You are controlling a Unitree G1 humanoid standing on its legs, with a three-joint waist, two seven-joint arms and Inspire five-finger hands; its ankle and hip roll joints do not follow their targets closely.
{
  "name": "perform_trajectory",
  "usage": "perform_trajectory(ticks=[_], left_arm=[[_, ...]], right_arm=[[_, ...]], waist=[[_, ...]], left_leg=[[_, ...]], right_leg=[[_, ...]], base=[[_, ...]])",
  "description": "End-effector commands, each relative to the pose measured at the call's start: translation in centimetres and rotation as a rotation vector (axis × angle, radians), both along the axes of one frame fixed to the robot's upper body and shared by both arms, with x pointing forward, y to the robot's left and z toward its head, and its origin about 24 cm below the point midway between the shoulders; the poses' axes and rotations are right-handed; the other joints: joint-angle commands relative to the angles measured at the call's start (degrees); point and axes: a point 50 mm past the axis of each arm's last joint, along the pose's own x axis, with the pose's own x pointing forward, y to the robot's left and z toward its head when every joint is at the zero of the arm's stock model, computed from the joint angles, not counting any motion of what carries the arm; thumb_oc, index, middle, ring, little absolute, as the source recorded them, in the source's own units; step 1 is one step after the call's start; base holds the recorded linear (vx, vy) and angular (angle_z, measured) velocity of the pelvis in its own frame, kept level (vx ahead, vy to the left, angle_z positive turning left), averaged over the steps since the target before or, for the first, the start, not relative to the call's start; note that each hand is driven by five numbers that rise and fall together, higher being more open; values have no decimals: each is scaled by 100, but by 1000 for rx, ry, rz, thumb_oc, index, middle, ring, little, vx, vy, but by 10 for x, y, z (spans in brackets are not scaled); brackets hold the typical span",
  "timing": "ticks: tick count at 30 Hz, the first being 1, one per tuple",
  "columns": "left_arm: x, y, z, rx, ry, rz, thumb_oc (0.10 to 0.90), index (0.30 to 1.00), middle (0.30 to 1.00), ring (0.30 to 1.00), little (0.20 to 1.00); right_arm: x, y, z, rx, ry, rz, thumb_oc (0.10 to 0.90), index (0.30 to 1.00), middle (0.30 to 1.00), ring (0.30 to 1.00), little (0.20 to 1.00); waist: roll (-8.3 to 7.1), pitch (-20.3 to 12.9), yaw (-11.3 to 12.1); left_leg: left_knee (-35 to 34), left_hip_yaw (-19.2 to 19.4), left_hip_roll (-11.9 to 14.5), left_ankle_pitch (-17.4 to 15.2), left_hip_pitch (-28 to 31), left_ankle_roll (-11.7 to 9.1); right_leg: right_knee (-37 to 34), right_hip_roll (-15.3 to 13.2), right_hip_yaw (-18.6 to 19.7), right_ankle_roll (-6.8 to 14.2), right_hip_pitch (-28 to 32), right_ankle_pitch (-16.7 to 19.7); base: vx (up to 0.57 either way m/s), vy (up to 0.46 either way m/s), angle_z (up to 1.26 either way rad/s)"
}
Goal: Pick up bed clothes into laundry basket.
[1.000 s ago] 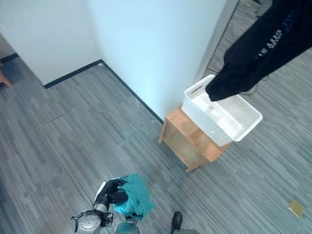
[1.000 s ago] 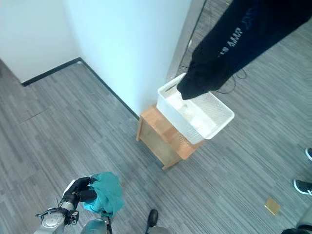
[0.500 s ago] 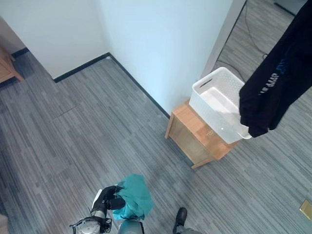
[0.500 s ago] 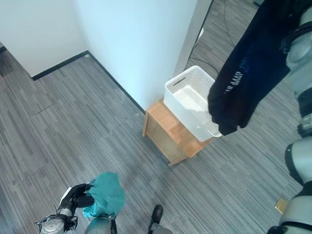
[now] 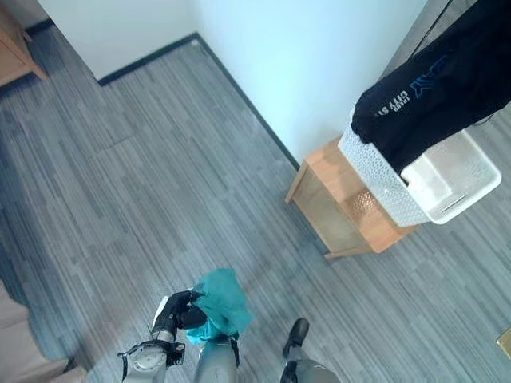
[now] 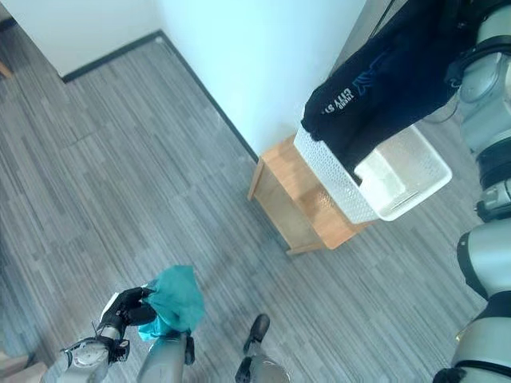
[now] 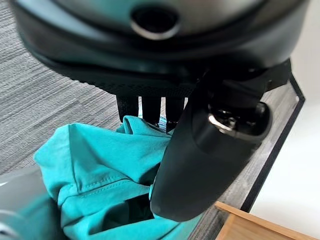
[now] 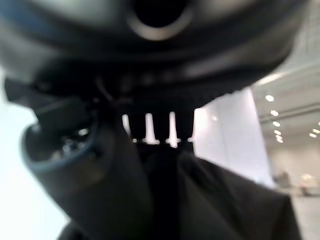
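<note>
Above the white laundry basket (image 5: 447,191) on a wooden surface (image 5: 343,209), the right robot hand (image 8: 100,165) grips a black garment (image 5: 431,96); the left robot hand (image 5: 174,311) clutches teal cloth (image 5: 219,302) low over the floor (image 5: 160,175).

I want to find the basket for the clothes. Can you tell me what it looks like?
Find the white wall's corner; a small wooden stand sits at its foot. On top is the white laundry basket, with perforated sides. A black garment, held up by the right hand, drapes over its rim.

An office-like room: grey striped carpet floor (image 5: 160,159), plain white walls (image 5: 319,56), black baseboard (image 5: 239,96).
</note>
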Motion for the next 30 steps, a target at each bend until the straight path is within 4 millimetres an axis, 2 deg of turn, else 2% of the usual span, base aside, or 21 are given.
perform_trajectory(ticks=[1,2,8,13,20,25,26,30], left_arm=[[10,-8,14,-8,-119,-41,400,300,300,300,300],[9,-8,12,-12,-111,-32,400,300,300,300,300],[10,-16,8,-30,-101,-25,400,300,300,300,300],[12,-22,8,-40,-105,-38,400,300,300,300,300],[11,-28,7,-45,-104,-54,400,300,300,300,300],[17,-26,11,-42,-128,-46,400,300,300,300,300],[18,-27,12,-41,-131,-46,400,300,300,300,300],[23,-28,14,-45,-143,-44,400,300,300,300,300]], right_arm=[[-47,-18,65,-10,-256,-92,400,300,300,300,300],[-47,-24,62,-2,-243,-121,400,300,300,300,300],[-50,-28,63,-18,-263,-181,400,300,300,300,300],[-59,-34,69,-84,-266,-264,400,300,300,300,300],[-66,-46,62,-77,-259,-288,400,300,300,300,300],[-52,-38,48,-76,-210,-237,400,300,300,300,300],[-48,-36,47,-72,-204,-227,800,900,900,900,900],[-36,-37,34,-24,-132,-235,800,900,900,900,900]], waist=[[6,-83,13],[52,-53,1],[240,-16,-51],[346,-22,-84],[396,23,-148],[418,80,-183],[430,100,-186],[521,180,-199]], left_leg=[[-64,49,626,-184,-151,-701],[-64,75,624,-163,-228,-712],[-64,103,562,-139,-352,-723],[-64,103,530,-128,-393,-738],[-64,108,525,-118,-397,-749],[-64,128,524,-124,-439,-743],[-64,134,521,-122,-444,-742],[-64,139,527,-84,-476,-749]], right_leg=[[20,-746,-156,720,-32,-237],[20,-767,-121,727,-135,-214],[20,-839,-67,747,-282,-178],[20,-893,-61,757,-328,-169],[20,-916,-56,787,-323,-170],[20,-909,-6,777,-410,-150],[20,-908,17,772,-429,-145],[20,-910,66,760,-494,-131]], base=[[-33,41,-9],[-18,26,-10],[-9,37,-11],[12,9,10],[10,2,-15],[-14,-8,-5],[-33,5,-13],[-30,8,-13]])
